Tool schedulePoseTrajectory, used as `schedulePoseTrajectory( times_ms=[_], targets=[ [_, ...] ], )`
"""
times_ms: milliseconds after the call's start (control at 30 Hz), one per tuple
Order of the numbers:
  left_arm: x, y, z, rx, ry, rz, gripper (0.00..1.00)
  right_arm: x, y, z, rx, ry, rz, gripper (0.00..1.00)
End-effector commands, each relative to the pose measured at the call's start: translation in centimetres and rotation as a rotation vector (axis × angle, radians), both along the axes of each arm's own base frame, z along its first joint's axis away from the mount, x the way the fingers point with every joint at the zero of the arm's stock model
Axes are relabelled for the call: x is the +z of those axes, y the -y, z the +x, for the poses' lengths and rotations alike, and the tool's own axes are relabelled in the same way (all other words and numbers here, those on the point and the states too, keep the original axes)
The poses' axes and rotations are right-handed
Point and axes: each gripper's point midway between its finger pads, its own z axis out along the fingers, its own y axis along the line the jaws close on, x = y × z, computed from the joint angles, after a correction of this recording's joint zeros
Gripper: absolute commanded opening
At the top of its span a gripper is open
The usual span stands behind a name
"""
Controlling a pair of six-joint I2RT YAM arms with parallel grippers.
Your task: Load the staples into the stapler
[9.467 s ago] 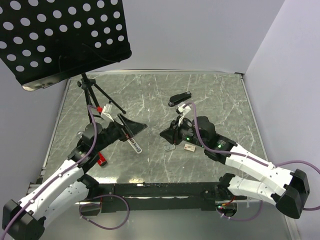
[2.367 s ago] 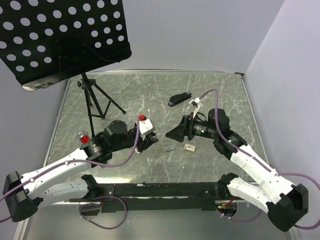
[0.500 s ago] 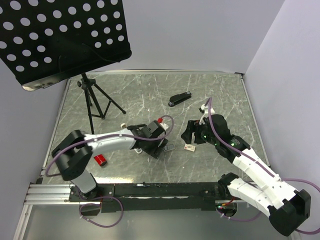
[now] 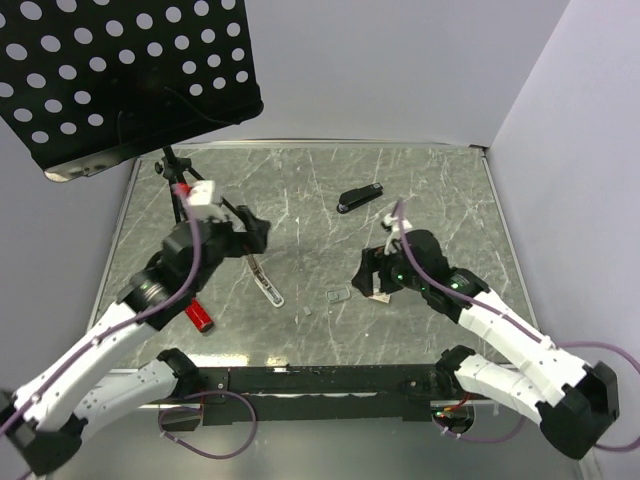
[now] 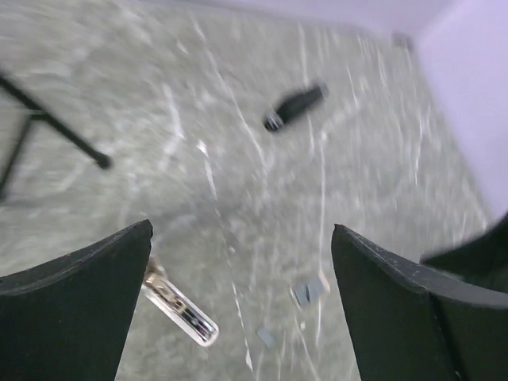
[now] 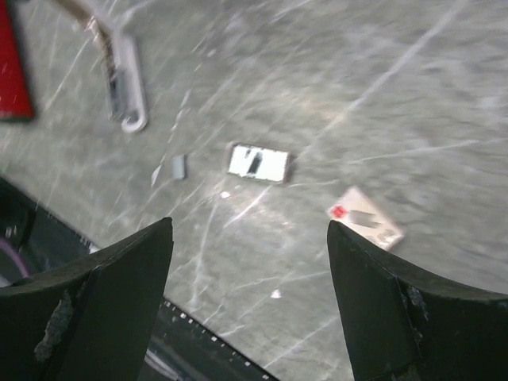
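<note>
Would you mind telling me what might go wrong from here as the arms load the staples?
1. The staple box lies flat on the table; the open right gripper above it may push it rather than pinch it.
2. The left gripper is open and holds nothing, so the metal rail near the red stapler lies unsupported and could slide when staples are pressed in.

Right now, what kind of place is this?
Probably a robot test lab: left arm and right arm bolted at a marbled table, plain walls around it, a holed black panel on a tripod.
</note>
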Motion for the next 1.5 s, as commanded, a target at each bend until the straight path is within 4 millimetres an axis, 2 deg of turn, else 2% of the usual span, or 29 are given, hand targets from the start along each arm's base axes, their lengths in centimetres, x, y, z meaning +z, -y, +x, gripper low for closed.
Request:
schedulePoseTrajectory(
  times_ms=[0,33,100,133,167,233,267,300,333,433,467,500,533,567,633,800,967,1467],
  targets=[
    [-1.7,-4.6,0.5,0.185,-0.014,-0.027,0.99,1.3,-3.3,-0.1,0.101,0.039,-0.009,0.85],
    [-1.8,-5.5,0.3,0.209,-0.012,-0.041,0.99,1.0,-4.6,-0.5,0.133,0.023,-0.039,0.85],
    [-3.4,-7.3,0.3,0.267,-0.035,-0.038,0.99,-0.1,-5.3,-0.9,0.149,-0.012,-0.111,0.84],
    [-3.3,-8.0,0.0,0.286,-0.027,-0.063,0.99,-0.6,-6.7,-1.2,0.182,-0.037,-0.146,0.83],
    [-4.5,-9.1,0.0,0.319,-0.038,-0.057,0.99,-1.3,-6.7,-1.5,0.181,-0.069,-0.186,0.81],
    [-5.6,-10.3,-0.4,0.348,-0.048,-0.063,0.99,-2.3,-8.2,-1.5,0.199,-0.102,-0.264,0.79],
    [-6.0,-10.6,-0.5,0.355,-0.055,-0.06,0.99,-3.0,-8.2,-1.9,0.198,-0.137,-0.307,0.77],
    [-6.1,-11.0,-0.8,0.364,-0.049,-0.067,0.99,-3.6,-9.1,-1.4,0.198,-0.151,-0.343,0.76],
    [-6.9,-11.3,-1.0,0.374,-0.063,-0.056,0.99,-4.0,-9.9,-1.9,0.221,-0.166,-0.364,0.75],
    [-7.1,-12.3,-1.7,0.407,-0.037,-0.063,0.99,-5.6,-11.2,-1.9,0.227,-0.22,-0.453,0.69],
    [-6.8,-12.4,-1.8,0.41,-0.019,-0.072,0.99,-5.3,-12.1,-1.9,0.238,-0.208,-0.462,0.66],
    [-6.0,-12.7,-2.1,0.414,0.014,-0.096,1.0,-6.6,-12.1,-2.1,0.241,-0.236,-0.514,0.63],
    [-6.2,-12.9,-2.2,0.42,0.025,-0.098,0.99,-6.9,-12.5,-2.3,0.251,-0.234,-0.536,0.58],
    [-5.5,-12.9,-2.1,0.419,0.059,-0.112,0.99,-7.6,-13.1,-2.2,0.256,-0.245,-0.553,0.57],
    [-5.1,-13.4,-2.3,0.439,0.101,-0.13,0.99,-8.3,-13.4,-2.4,0.263,-0.263,-0.576,0.52],
    [-3.5,-14.6,-2.6,0.479,0.17,-0.14,0.99,-10.2,-14.4,-2.5,0.275,-0.306,-0.61,0.48],
    [-2.8,-14.5,-2.8,0.456,0.213,-0.16,0.99,-11.5,-14.7,-2.7,0.277,-0.338,-0.625,0.45],
    [-3.3,-14.2,-2.2,0.432,0.191,-0.139,1.0,-13.5,-15.1,-2.0,0.252,-0.367,-0.625,0.39]
  ],
)
